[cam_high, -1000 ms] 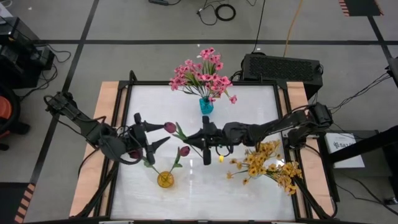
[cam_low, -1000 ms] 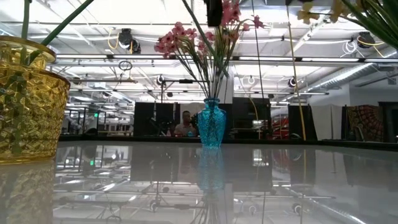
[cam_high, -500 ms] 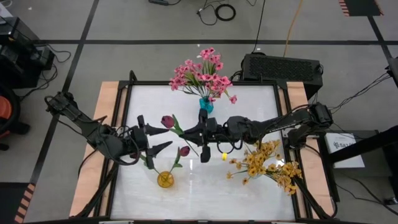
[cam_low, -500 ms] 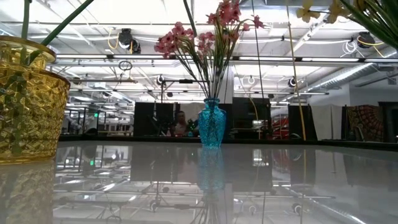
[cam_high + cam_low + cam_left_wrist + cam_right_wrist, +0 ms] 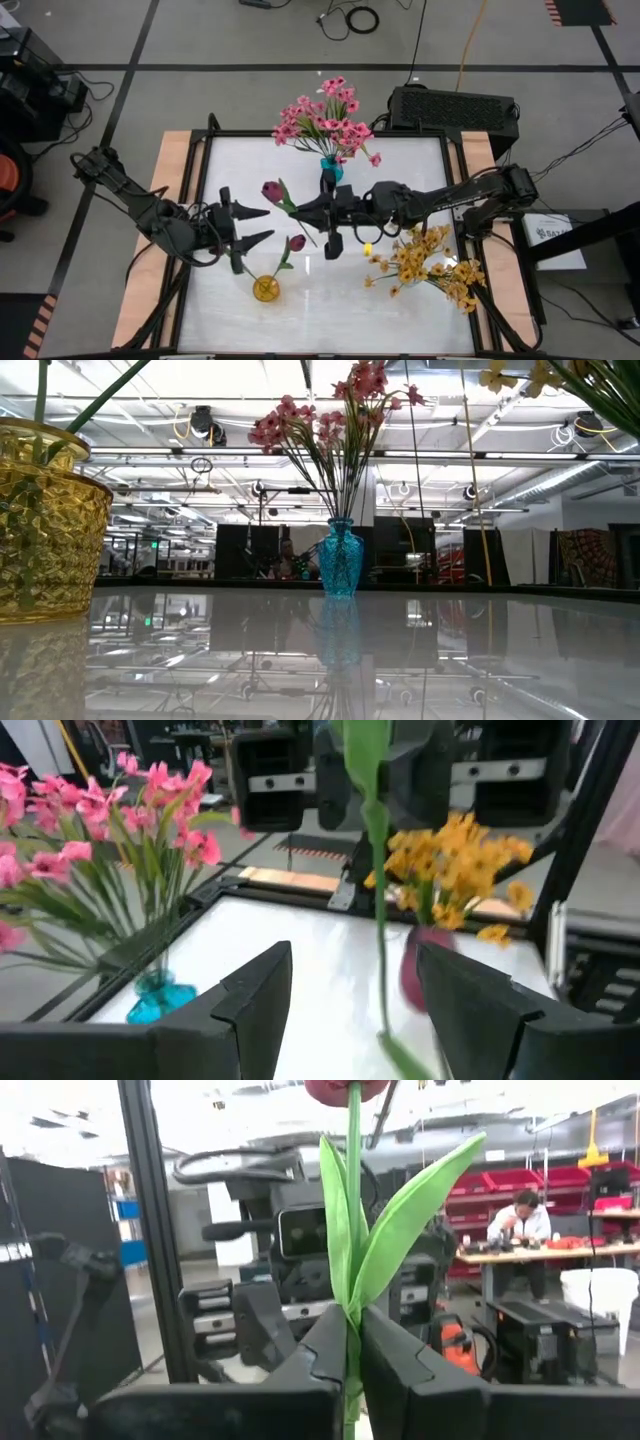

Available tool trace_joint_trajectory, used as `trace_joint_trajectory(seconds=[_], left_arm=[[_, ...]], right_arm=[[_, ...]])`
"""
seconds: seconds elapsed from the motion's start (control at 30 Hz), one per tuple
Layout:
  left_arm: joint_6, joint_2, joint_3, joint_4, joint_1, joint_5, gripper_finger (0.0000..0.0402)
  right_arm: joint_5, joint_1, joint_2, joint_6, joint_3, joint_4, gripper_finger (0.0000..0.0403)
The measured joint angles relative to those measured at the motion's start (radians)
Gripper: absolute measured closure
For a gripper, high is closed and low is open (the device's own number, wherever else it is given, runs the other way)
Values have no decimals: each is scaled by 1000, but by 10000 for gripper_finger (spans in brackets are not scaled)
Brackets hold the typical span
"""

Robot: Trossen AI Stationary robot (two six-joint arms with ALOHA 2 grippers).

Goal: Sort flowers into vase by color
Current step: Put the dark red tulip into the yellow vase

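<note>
My right gripper [image 5: 322,214] hangs over the middle of the table, shut on a tulip with a maroon bud [image 5: 272,190] and green leaves [image 5: 385,1230]. Left of it my left gripper [image 5: 262,226] stands open and holds nothing; the held tulip's stem [image 5: 376,840] shows beyond its fingers. A second tulip [image 5: 295,243] stands with its stem in the yellow vase [image 5: 265,289]. Pink flowers [image 5: 325,120] stand in the blue vase [image 5: 331,171]. The yellow flowers [image 5: 430,265] stand upright at the right. My right gripper pinches the tulip's stem [image 5: 352,1342] just below the leaves between its two fingers [image 5: 395,1355]. The fingers come roughly level from the table's right side. The tulip is lifted clear of the table, and its bud end reaches away from the gripper toward the left.
The white tabletop [image 5: 400,160] has a black frame and wooden side rails. A dark box [image 5: 452,108] sits behind the far right corner. In the low view the yellow vase [image 5: 40,530] is close at the left and the blue vase [image 5: 340,560] stands mid-table.
My right gripper has risen and tipped upward with the tulip, going out of the low view's top. The tulip's bud has shifted toward the far edge, staying clear of the table. My left gripper has turned slightly in place.
</note>
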Motion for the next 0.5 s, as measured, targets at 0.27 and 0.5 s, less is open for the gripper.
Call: trace_joint_trajectory(seconds=[0.27,0.5], left_arm=[[157,90,0,267,68,9,181],[245,135,0,412,108,107,181]], right_arm=[[-30,1,0,-21,0,96,392],[-52,1,0,-59,0,131,392]])
